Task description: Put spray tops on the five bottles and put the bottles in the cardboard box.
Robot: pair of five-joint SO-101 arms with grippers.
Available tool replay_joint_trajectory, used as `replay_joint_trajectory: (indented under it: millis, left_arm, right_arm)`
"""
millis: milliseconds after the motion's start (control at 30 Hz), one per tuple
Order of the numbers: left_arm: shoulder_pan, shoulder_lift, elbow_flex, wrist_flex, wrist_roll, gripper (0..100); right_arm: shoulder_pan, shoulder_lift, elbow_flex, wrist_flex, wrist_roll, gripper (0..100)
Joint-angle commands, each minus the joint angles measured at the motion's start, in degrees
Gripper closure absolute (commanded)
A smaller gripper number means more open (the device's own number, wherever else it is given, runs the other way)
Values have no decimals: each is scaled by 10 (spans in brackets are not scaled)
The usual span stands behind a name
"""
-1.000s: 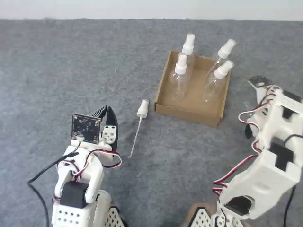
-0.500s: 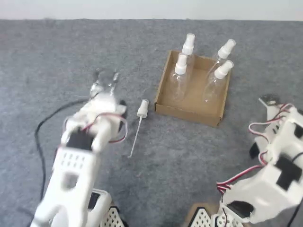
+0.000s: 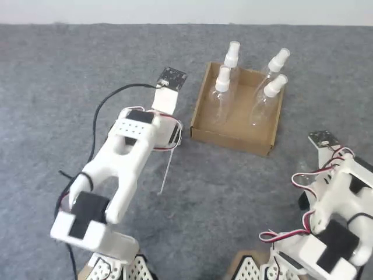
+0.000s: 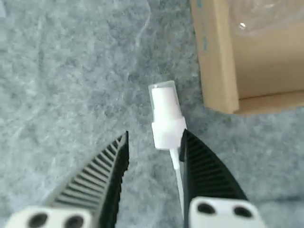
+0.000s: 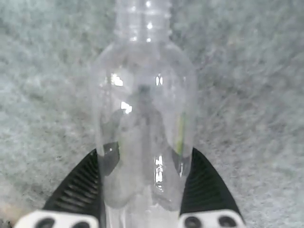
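One spray top (image 4: 167, 116) flat, tube nearward.

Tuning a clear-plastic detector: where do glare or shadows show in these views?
Right wrist view: small white glints dot the uncapped bottle. Left wrist view: one glint on a boxed bottle, spray top evenly lit. High view: soft light, barely any shadows beside the cardboard box.

The left arm (image 3: 125, 169) and right arm (image 3: 338, 210) are white shells with black motor blocks, draped in red, white and black wires. The left gripper (image 4: 155, 134) has black, ribbed fingers (image 4: 107, 175) on white, screw-holed bases.
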Motion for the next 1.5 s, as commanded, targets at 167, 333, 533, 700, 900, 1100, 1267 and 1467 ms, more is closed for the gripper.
replay_joint_trajectory:
  millis: [167,333,533,700,900,1100,1267,1467]
  left_arm:
    - [4,80,-128,1,6,835]
    - [-2,159,-178,3,6,837]
    - [-3,180,-185,4,6,898]
    - [-3,169,-187,35,6,989]
    - [-3,58,-170,135,5,990]
    - [-10,-175,-6,168,-2,990]
    - [-55,-374,178,127,-43,990]
    - [-98,-507,320,89,-69,989]
  right_arm:
    - [3,-34,2,-6,11,913]
    - [4,-38,2,-6,11,909]
    - [5,-39,2,-6,11,907]
    - [5,-39,2,-4,11,907]
    - [5,-39,0,-3,11,906]
    - [6,-40,-1,-2,8,885]
    - [3,-40,-18,31,8,741]
    - [-15,-40,-135,138,6,691]
